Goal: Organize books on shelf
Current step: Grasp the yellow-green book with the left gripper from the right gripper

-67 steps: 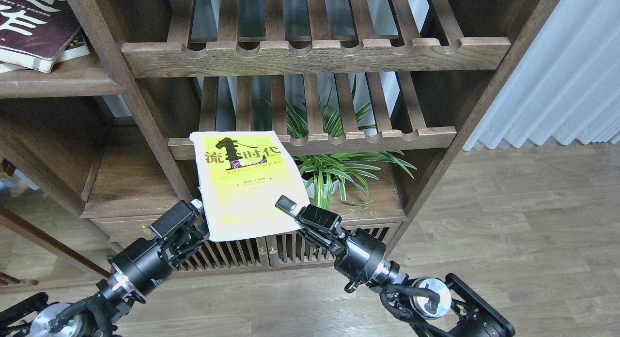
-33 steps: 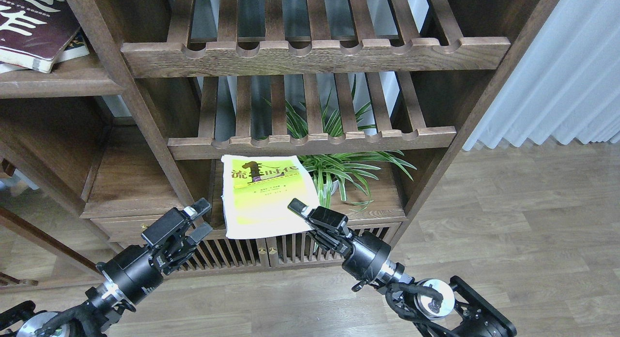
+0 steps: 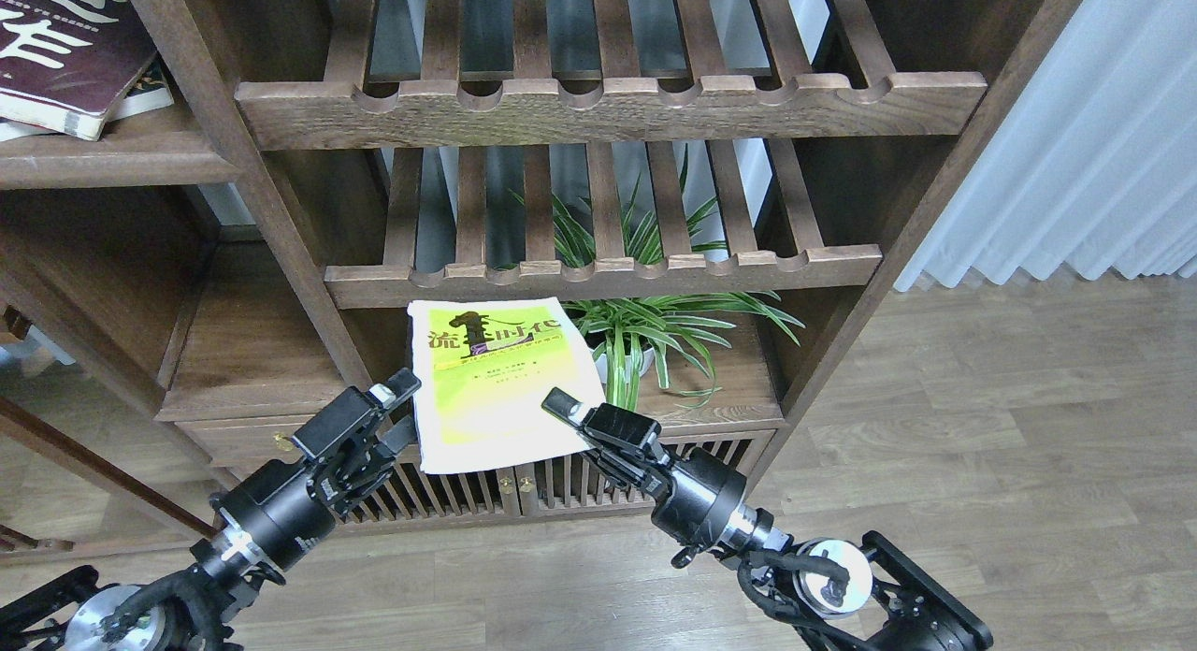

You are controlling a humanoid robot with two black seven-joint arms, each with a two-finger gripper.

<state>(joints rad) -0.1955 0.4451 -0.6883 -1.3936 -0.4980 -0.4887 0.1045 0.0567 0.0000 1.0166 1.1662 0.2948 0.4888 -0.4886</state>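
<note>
Grey-brown wood plank floor (image 3: 982, 464) carries the dark wooden shelving unit (image 3: 281, 211); its lower plank (image 3: 729, 389) holds a potted spider plant (image 3: 645, 338), the yellow-green book (image 3: 500, 384) is held up in front of the unit by the right tool.

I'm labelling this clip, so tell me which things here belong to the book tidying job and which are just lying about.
Part of the job:
yellow-green book
maroon book
plank shelf
left tool
right tool

Just there:
spider plant
slatted racks
curtain
</note>
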